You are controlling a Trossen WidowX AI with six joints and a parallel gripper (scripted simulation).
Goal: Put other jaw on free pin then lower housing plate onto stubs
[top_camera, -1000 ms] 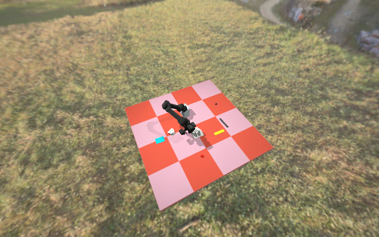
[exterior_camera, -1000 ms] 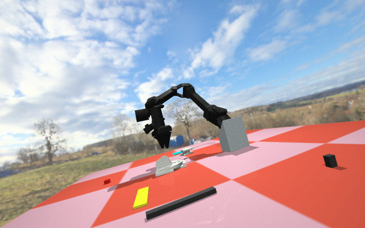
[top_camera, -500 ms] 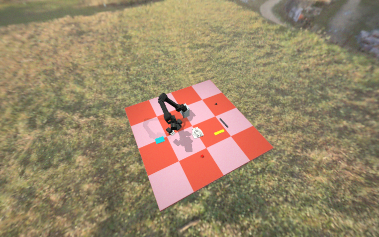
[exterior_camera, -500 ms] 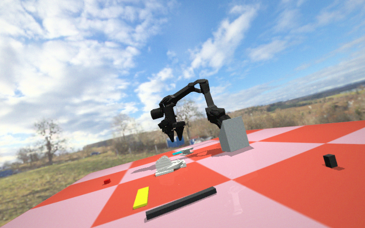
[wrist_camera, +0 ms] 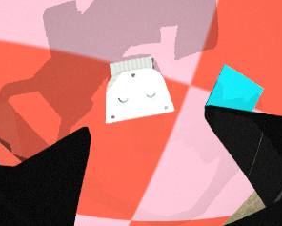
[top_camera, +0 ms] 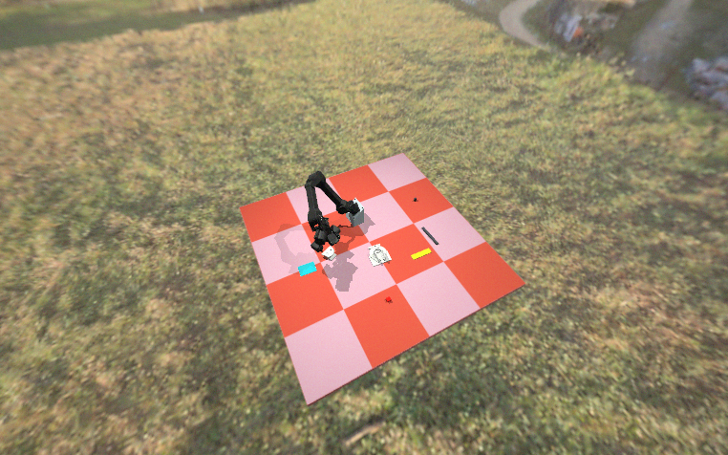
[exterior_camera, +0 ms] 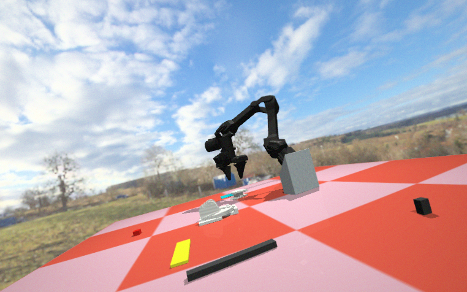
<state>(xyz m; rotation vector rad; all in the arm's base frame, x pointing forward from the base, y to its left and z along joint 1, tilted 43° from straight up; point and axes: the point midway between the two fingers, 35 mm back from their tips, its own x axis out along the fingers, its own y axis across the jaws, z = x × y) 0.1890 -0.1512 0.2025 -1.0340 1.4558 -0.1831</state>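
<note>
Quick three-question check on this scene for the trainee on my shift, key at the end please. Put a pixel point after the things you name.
1. True or false: the end effector (top_camera: 326, 247) (exterior_camera: 235, 178) (wrist_camera: 148, 121) is shut on the cyan block (top_camera: 307, 269) (exterior_camera: 227, 195) (wrist_camera: 235, 90).
2. Which sits nearer the long black bar (top_camera: 430, 235) (exterior_camera: 231, 259): (a) the yellow block (top_camera: 420, 253) (exterior_camera: 180, 253) or (b) the red block (top_camera: 389, 299) (exterior_camera: 136, 232)?
3. Fill in: the white housing plate (top_camera: 329, 253) (exterior_camera: 238, 194) (wrist_camera: 138, 101) shows two crescent-like marks and ___ small dark holes in the wrist view.

Key: 1 false; 2 a; 3 three.

Bright daylight — crisp shadows, soft-blurred grass.
</note>
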